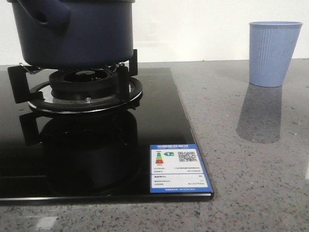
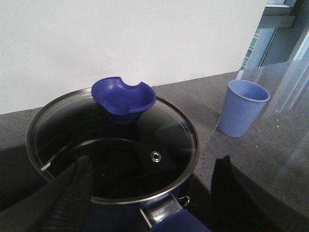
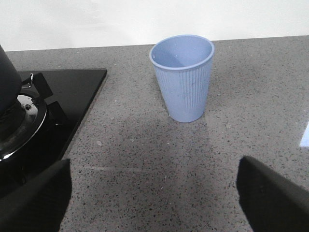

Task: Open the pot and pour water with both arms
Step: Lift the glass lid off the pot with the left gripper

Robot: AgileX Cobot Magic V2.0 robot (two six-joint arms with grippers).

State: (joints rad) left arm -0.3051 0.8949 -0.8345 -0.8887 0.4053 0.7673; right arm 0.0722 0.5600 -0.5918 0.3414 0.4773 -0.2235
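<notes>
Front view: pot seated on burner grate of black glass hob, stubby handle toward camera; ribbed cup well apart on grey counter. No grippers in sight.

Left wrist view: glass lid still on, blue knob at centre. Left gripper spread wide, grasping nothing, fingers flanking near rim. Lid likely slick, breakable; best lifted by knob.

Right wrist view: right gripper released, empty, facing cup. Pot probably heavy with water; best gripped at handle.
</notes>
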